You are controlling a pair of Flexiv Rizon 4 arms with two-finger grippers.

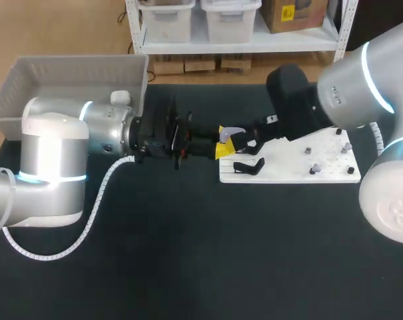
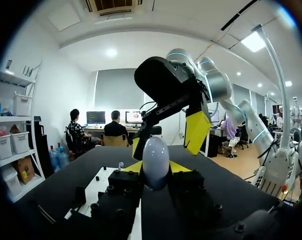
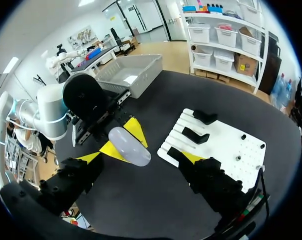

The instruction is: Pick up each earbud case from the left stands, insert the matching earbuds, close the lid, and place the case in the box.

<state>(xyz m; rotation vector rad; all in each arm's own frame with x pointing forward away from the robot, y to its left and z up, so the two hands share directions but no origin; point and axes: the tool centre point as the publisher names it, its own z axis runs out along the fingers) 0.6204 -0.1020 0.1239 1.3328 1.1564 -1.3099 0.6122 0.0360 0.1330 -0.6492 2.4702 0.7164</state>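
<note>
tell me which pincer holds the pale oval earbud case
The left pincer: it clamps the pale oval earbud case from two sides; the right pincer is open.

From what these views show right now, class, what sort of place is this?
Probably a robotics lab bench: a left arm and right arm meet over a black table, the left gripper holds an earbud case, and a white stand board and grey box sit nearby.

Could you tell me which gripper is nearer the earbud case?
Left. The left gripper is shut on the earbud case; the right gripper stands open close by, its fingers apart from it.
</note>
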